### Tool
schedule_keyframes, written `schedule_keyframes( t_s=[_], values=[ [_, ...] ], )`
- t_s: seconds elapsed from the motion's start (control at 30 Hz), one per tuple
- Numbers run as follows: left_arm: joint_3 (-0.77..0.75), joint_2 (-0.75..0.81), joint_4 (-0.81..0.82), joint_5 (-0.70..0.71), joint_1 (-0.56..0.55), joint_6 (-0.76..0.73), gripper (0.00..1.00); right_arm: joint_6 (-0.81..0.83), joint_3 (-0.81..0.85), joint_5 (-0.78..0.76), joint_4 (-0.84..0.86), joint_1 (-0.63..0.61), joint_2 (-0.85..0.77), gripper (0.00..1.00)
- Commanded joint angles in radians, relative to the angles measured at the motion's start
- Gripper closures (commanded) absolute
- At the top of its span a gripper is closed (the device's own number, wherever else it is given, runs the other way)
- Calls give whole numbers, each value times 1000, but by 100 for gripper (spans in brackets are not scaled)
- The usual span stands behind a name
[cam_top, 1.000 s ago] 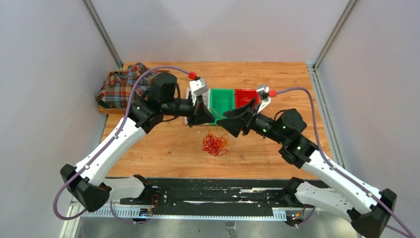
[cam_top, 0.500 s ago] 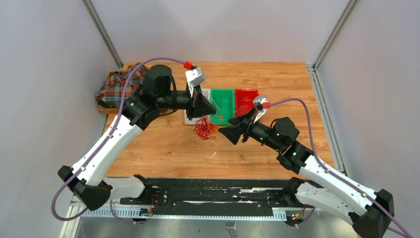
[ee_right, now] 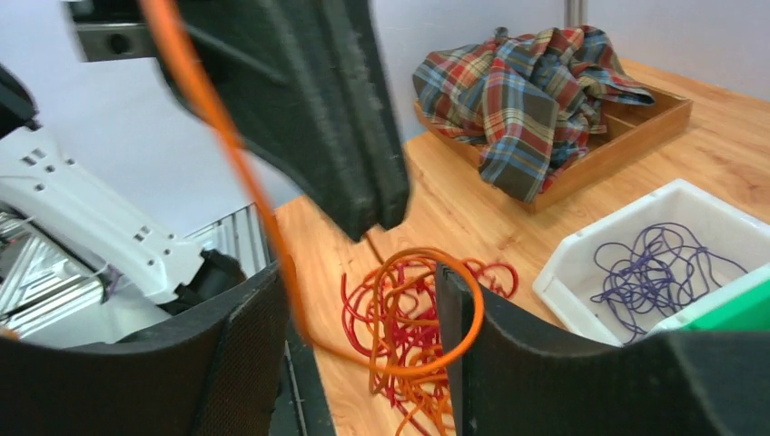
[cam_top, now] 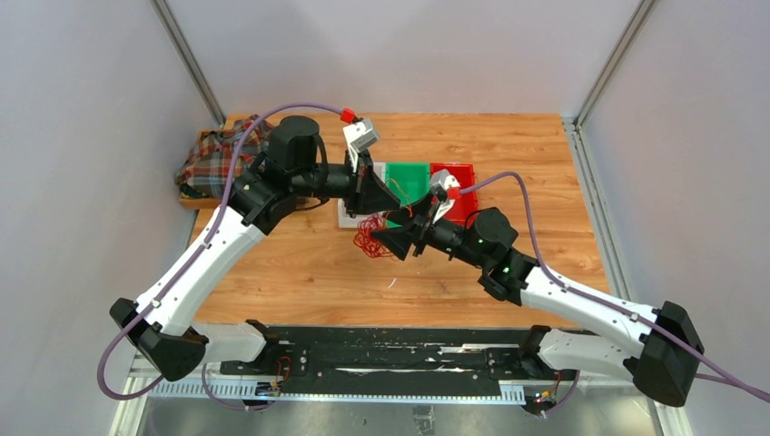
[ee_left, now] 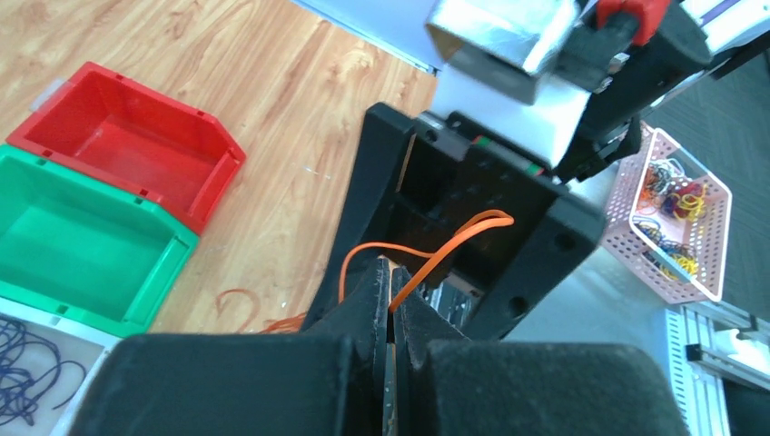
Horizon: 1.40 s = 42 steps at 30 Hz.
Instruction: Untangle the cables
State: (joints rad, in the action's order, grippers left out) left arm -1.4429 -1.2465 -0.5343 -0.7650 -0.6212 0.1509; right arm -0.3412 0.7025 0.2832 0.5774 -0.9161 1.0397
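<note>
Now our left gripper (ee_left: 390, 304) is clenched on one orange cable (ee_left: 454, 241) above the clump (cam_top: 367, 243) at its 6 o'clock, so we judge our released right gripper (ee_right: 359, 304), straddling that strand, must close and pull toward 3 o'clock.

There is one white bin (ee_right: 717, 211), one green bin (ee_left: 82, 245), one red bin (ee_left: 118, 150), one cable clump (cam_top: 367, 242), one plaid cloth (ee_right: 527, 91).

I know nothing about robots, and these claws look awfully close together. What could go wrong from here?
The left gripper is shut on an orange cable that runs down toward the red-and-orange clump; pulling might drag the whole clump instead of freeing one strand. The open right gripper sits very close to the left one, so they could bump.
</note>
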Motion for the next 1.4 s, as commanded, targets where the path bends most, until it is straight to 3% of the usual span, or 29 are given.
schedule_keyframes(
  t_s=[0.0,0.33,0.53,0.73,1.07,1.37],
  values=[
    [-53,-7,23,-46,-14,53,99,22,48,-82,73,-15,51,45],
    [-99,-22,20,-115,-18,94,99,-2,81,-153,129,-15,152,61],
    [-212,-41,-4,-96,-18,57,99,-86,-59,-164,175,-14,168,63],
    [-338,-57,-13,-40,-18,16,99,-161,-246,-210,257,-18,136,57],
    [-516,-93,-29,48,-18,-63,99,-207,-333,-232,193,-29,149,49],
    [-741,-145,-2,253,-18,-181,99,-205,-345,-310,180,-79,217,36]
  ],
)
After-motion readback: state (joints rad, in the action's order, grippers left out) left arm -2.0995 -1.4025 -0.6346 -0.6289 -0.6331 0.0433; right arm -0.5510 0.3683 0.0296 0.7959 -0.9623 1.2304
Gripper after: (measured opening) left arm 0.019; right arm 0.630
